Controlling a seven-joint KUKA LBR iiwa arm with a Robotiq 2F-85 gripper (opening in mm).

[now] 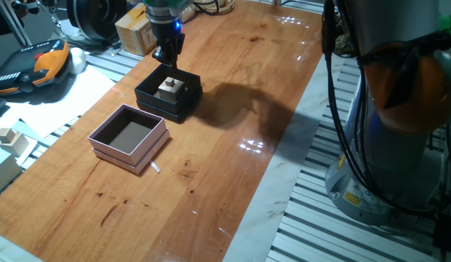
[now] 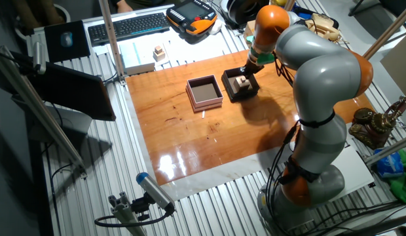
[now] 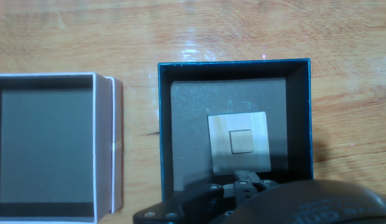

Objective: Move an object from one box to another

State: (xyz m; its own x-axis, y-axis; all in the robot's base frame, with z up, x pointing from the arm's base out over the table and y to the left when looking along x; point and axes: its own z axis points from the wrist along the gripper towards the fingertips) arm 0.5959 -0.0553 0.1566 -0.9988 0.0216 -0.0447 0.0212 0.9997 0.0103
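The black box [image 1: 164,108] [image 2: 230,91] [image 3: 166,124] stands on the wooden table. Inside it the object [image 1: 169,84] [image 2: 243,82] [image 3: 241,141], a small pale cube, rests on a larger pale square in the middle. To the black box's side stands the pink box [image 1: 116,151] [image 2: 190,96] [image 3: 104,143], its dark inside holding nothing. My gripper [image 1: 167,57] [image 2: 245,67] [image 3: 244,180] hangs just above the black box, over its far rim and apart from the cube. Its fingers look drawn together with nothing between them.
A pair of pale wooden blocks [image 1: 9,138] [image 2: 159,51] lies off the table's far side. An orange teach pendant [image 1: 36,65] [image 2: 193,16], a keyboard [image 2: 128,26] and a cardboard box [image 1: 134,33] are behind. A small white scrap [image 1: 154,168] lies by the pink box.
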